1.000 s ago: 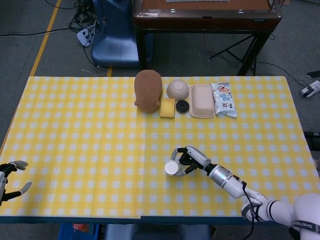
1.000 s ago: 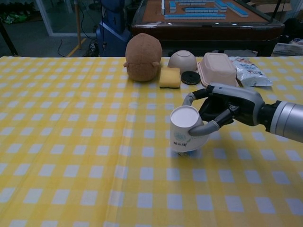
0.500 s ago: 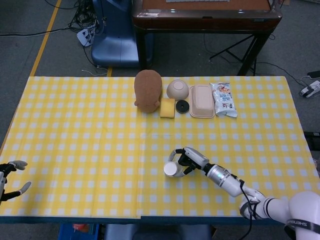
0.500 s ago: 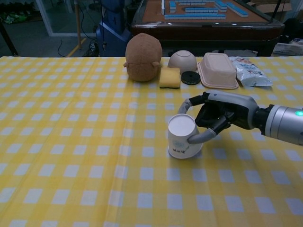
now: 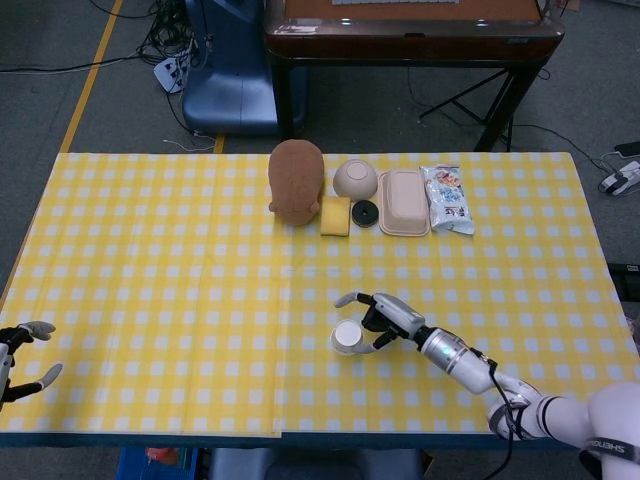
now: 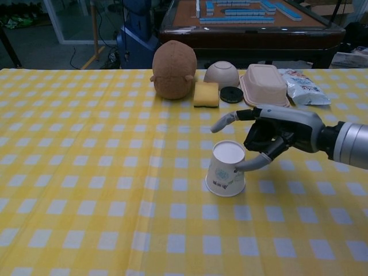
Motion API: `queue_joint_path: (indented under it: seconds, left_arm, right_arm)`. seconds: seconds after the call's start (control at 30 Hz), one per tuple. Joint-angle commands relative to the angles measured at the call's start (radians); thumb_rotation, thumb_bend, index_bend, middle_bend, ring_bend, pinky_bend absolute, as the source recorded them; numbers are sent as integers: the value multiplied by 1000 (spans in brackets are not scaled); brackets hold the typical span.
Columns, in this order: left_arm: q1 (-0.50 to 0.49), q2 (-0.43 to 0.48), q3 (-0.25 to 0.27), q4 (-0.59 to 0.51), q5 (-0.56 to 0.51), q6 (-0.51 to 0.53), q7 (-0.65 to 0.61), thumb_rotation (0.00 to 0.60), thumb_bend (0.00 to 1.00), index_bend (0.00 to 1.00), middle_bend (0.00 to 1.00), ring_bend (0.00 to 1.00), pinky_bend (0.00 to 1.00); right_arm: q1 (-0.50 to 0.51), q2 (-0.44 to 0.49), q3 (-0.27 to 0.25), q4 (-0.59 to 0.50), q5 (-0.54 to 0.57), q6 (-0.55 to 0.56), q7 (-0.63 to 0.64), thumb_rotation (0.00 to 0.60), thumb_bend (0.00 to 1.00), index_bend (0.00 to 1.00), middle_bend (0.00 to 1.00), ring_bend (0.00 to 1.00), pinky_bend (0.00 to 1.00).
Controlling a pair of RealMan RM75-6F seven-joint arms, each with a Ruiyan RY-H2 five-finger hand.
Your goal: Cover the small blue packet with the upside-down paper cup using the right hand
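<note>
The paper cup (image 6: 226, 169) stands upside down on the worktop (image 6: 86, 172), its white base facing up and its printed rim flat on the yellow checked cloth. It sits toward the near side of the worktop, well in front of the brown plush toy (image 6: 174, 69). The small blue packet cannot be seen in either view.

The right hand (image 6: 275, 133) is just to the right of the cup. Its fingers (image 6: 230, 119) are spread apart: one reaches out over the cup without touching it, and a lower one lies against the cup's right side near the top. No finger wraps the cup, so the hand holds nothing. In the head view the same hand (image 5: 385, 318) shows beside the cup (image 5: 348, 337), with the silver forearm running off toward the near right edge of the worktop.

Behind the cup, along the far side of the worktop, a row of things lies in line with the plush toy: a yellow sponge (image 6: 206, 94) just right of it, then an overturned beige bowl (image 6: 221, 74), a small black disc (image 6: 232, 94), a beige lidded box (image 6: 264, 85) and a white snack bag (image 6: 303, 86).

The left hand (image 5: 18, 360) is far to the left of the cup, at the near left edge of the worktop, its fingers apart and holding nothing.
</note>
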Motion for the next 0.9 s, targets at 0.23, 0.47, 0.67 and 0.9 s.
queue_joint_path:
  seconds: [0.23, 0.47, 0.67, 0.9]
  left_arm:
    - [-2, -4, 4, 0, 6, -3, 12, 600, 220, 428, 439, 409, 595]
    - [-10, -23, 9, 2, 20, -12, 40, 600, 220, 427, 439, 409, 595]
    - [-14, -56, 9, 20, 48, 5, 68, 600, 220, 431, 439, 409, 595]
    - [-20, -118, 7, 67, 101, 46, 88, 600, 220, 455, 439, 409, 593]
  right_arm:
    - [-131, 158, 8, -201, 69, 150, -601, 600, 0, 317, 990, 969, 998]
    - [-283, 254, 5, -390, 137, 336, -1122, 600, 9, 381, 692, 690, 826]
    - [-383, 324, -21, -421, 102, 463, -1215, 600, 60, 382, 564, 509, 655]
    - [-503, 328, -21, -372, 89, 606, -1241, 600, 84, 382, 529, 463, 549]
